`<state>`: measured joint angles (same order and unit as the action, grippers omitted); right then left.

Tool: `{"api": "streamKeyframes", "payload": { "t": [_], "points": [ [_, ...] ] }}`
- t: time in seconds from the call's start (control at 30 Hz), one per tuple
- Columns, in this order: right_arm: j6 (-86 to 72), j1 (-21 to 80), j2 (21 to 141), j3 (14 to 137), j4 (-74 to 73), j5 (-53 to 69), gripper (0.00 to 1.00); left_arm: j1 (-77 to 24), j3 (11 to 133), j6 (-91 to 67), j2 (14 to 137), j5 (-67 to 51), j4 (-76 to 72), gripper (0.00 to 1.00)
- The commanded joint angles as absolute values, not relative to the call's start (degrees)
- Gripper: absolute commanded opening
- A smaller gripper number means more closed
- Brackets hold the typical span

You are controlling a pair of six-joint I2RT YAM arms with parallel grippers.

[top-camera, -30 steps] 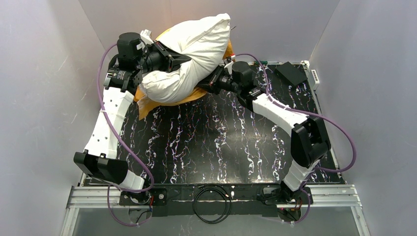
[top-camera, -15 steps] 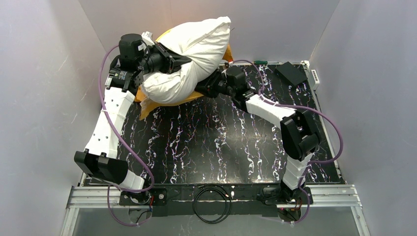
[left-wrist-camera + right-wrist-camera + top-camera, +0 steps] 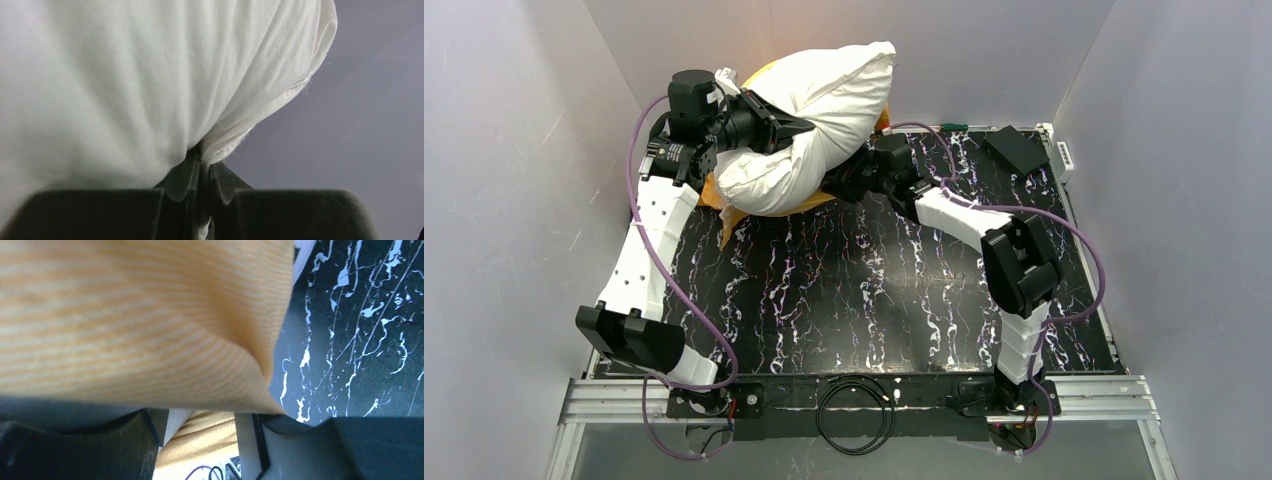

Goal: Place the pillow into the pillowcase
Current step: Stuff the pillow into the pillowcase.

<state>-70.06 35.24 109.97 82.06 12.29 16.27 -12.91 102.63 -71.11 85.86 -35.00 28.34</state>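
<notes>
Pillow: the off-white pillow [image 3: 824, 100] is held up off the table at the far left. It is bunched and tilted, and its upper corner reaches toward the back wall.
Pillowcase: the orange pillowcase [image 3: 722, 200] lies beneath and behind the pillow. Only its edges show around the white fabric, and all of the pillow that can be seen is outside it.
Left gripper: the left gripper [image 3: 204, 165] has its jaws pressed together on the pillow's seamed edge, with the cloth pinched between them. From above, it bites into the pillow's left side.
Right gripper: the right gripper [image 3: 200, 422] has its jaws standing apart. Ribbed orange cloth drapes over them and shows in the gap, and nothing is clamped. From above, its tip is tucked under the pillow's near edge.
Table: the black marbled table [image 3: 874, 290] has white veining.
Far right corner: a flat black box [image 3: 1016, 148] sits well apart from the pillow.
</notes>
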Motion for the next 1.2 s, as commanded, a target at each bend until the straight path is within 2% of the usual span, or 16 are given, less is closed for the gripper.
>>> {"api": "streamKeyframes", "payload": {
  "t": [0.0,0.1,0.3,0.43,0.47,0.53,0.6,0.67,0.83,1.0,1.17],
  "points": [
    [-66.73,34.32,115.39,84.46,6.16,11.12,0.54,-12.30,103.91,-73.75,83.81,-38.04,23.05,0.00],
    [-65.16,34.32,117.33,86.39,2.89,11.46,0.48,-12.03,104.02,-74.32,83.72,-38.30,22.56,0.00],
    [-62.75,34.74,119.63,88.35,0.92,11.70,0.52,-11.34,104.31,-74.96,83.67,-38.70,22.16,0.00],
    [-63.02,34.89,120.50,89.20,3.55,11.50,0.47,-11.25,104.29,-75.41,83.63,-39.17,21.93,0.00],
    [-62.94,34.89,120.93,89.72,3.75,11.63,0.43,-11.17,104.24,-75.33,83.55,-39.20,22.08,0.00],
    [-62.60,34.89,121.73,90.17,4.20,12.39,0.29,-11.08,104.11,-75.32,83.35,-39.09,22.15,0.00],
    [-61.67,34.87,121.86,89.81,5.10,13.17,0.08,-10.92,103.93,-75.46,83.22,-39.19,22.06,0.00],
    [-59.83,34.87,120.85,88.59,5.60,13.72,0.01,-10.70,103.72,-75.29,82.92,-39.24,22.14,0.00],
    [-54.57,34.43,112.10,80.18,11.35,17.93,0.01,-10.14,101.83,-74.35,82.08,-39.28,22.80,0.00],
    [-54.70,33.37,97.90,68.32,20.22,24.20,0.01,-10.11,99.60,-71.04,81.22,-37.88,26.56,0.00],
    [-56.81,32.75,88.80,60.42,25.73,31.13,0.01,-10.09,98.32,-66.29,80.89,-35.06,32.59,0.00]
  ]
}}
